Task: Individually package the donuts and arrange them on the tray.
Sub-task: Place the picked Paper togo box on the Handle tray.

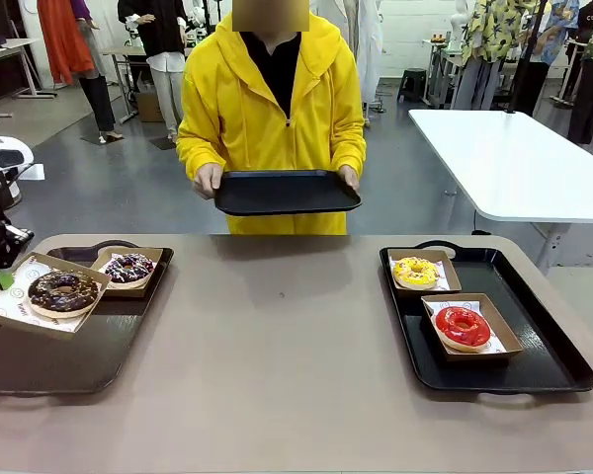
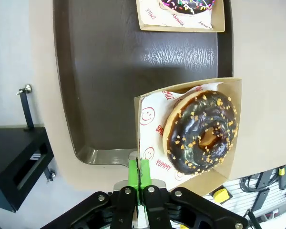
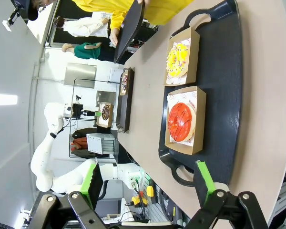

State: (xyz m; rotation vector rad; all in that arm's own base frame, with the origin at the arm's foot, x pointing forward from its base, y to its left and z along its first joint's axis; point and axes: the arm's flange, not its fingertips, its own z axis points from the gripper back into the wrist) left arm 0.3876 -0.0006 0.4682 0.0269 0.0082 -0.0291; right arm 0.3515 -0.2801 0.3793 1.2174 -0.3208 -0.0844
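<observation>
My left gripper (image 2: 139,174) is shut on the rim of a cardboard box (image 2: 231,102) that holds the chocolate donut with brown crumbs (image 2: 202,131). At the far left of the front view, the left gripper (image 1: 4,278) keeps that donut (image 1: 63,290) and its box tilted over the left tray's (image 1: 49,365) near-right part. The chocolate donut with pale sprinkles (image 1: 128,268) lies boxed at the back of that tray. On the right tray (image 1: 534,346) sit the boxed yellow donut (image 1: 416,271) and red donut (image 1: 463,325). My right gripper (image 3: 148,183) hangs open above the table, short of the red donut (image 3: 181,122).
Across the table a person in a yellow jacket holds an empty black tray (image 1: 287,192) in both hands. Bare tabletop (image 1: 277,346) lies between the two trays. A white table (image 1: 514,158) stands at the back right.
</observation>
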